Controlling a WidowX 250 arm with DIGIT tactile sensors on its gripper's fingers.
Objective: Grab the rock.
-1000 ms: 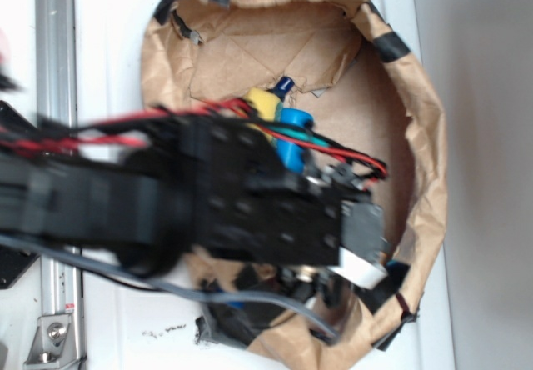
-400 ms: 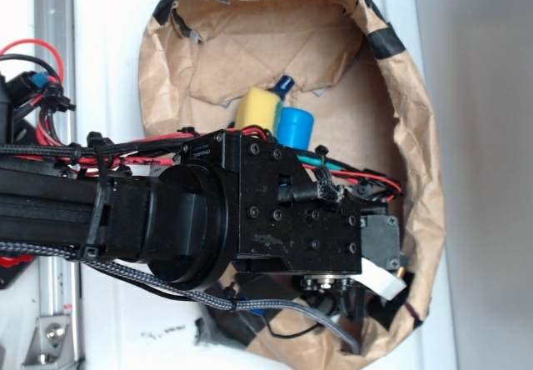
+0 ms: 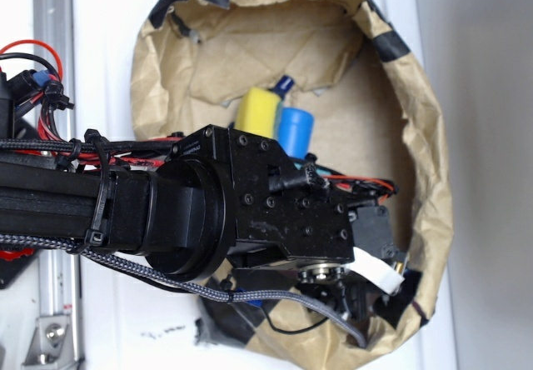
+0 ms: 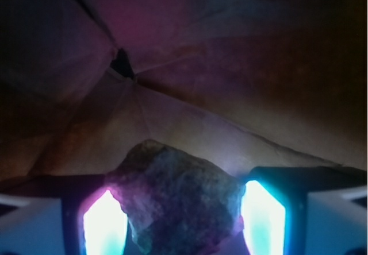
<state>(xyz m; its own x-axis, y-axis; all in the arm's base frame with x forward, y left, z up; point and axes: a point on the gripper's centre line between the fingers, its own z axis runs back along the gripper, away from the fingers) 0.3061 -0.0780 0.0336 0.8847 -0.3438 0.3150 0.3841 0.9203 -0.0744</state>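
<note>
White bench (image 3: 108, 20) w/ a metal rail (image 3: 55, 45) along one side. On it a big brown paper basin (image 3: 429, 137), rim crumpled & patched w/ black tape (image 3: 390, 47). Black robot arm (image 3: 125, 212) reaches across exterior view into the basin, covering most of its lower half; red/black wires & braided cable run along it. Inside the basin, near the arm's upper edge: yellow sponge (image 3: 256, 110) touching a blue bottle (image 3: 293, 128) w/ darker blue cap. End effector (image 4: 184, 217) is low in the basin; in exterior view its tips are hidden by the wrist housing. Wrist view: rock (image 4: 178, 200), lumpy grey-brown, sits btwn the two glowing fingers (image 4: 104, 223), both pressed against its sides, so jaws partly closed, gripping it. Creased paper floor behind the rock.
</note>
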